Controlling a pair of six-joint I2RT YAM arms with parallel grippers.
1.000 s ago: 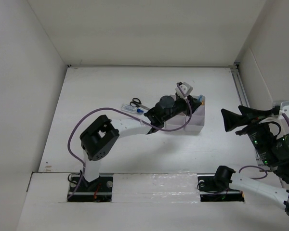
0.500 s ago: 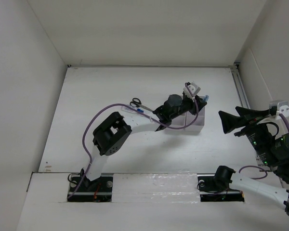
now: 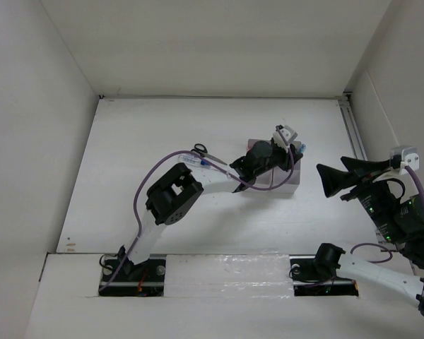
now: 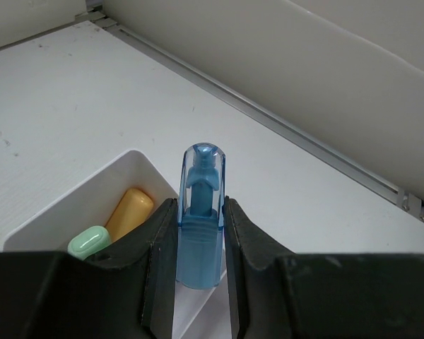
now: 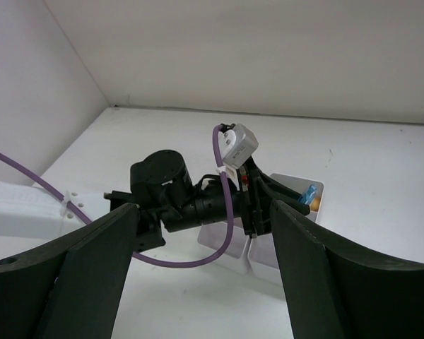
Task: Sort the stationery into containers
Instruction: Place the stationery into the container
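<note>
Left gripper (image 4: 201,212) clamped on translucent light blue marker (image 4: 202,176), at rim of corner compartment of white plastic organiser (image 4: 92,185) holding orange highlighter (image 4: 131,210), green highlighter (image 4: 88,242); right gripper (image 5: 203,208) fingers spread apart, beside organiser

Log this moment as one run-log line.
left gripper: shut on light blue marker at organiser corner compartment | orange highlighter, green highlighter inside | right gripper: open, empty, right of organiser
</note>
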